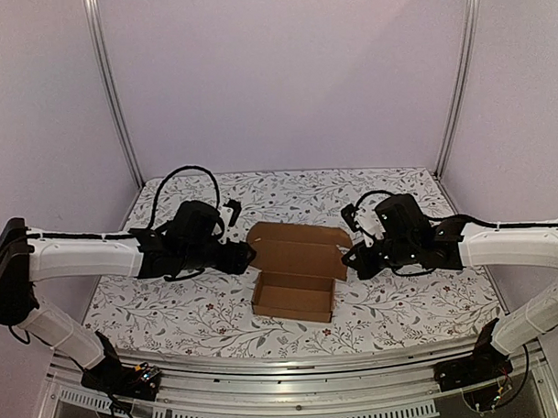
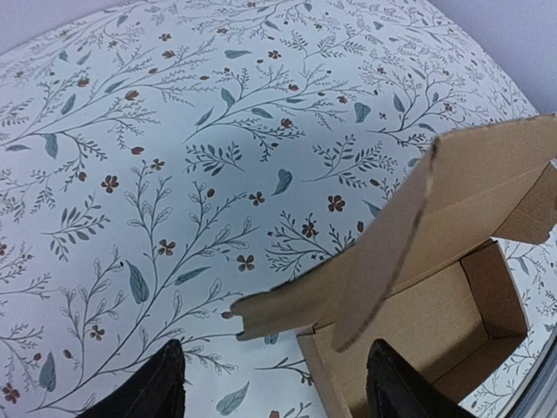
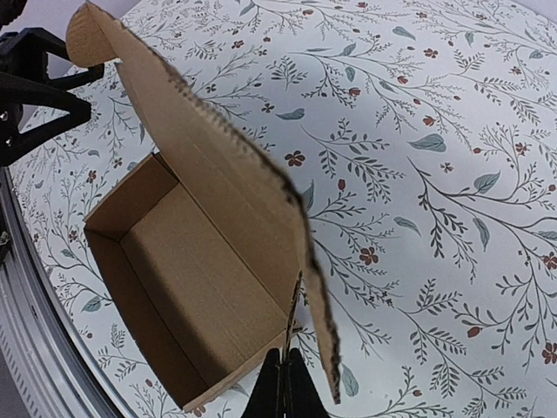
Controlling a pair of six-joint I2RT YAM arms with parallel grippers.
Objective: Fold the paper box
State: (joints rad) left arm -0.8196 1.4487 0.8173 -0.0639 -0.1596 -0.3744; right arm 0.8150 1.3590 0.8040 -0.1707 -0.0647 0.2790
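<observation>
Floral tablecloth (image 1: 401, 301); plain lilac walls (image 1: 284, 80).

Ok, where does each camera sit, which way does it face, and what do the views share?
Top external: above and behind the arms, looking down on the table; both arms show, left gripper and right gripper flanking the paper box.
Left wrist: at the box's left end, facing across the table; its spread fingers show below.
Right wrist: at the box's right end, facing the left gripper; its fingers pinch a lid flap.
Shared: all see the open box.
</observation>
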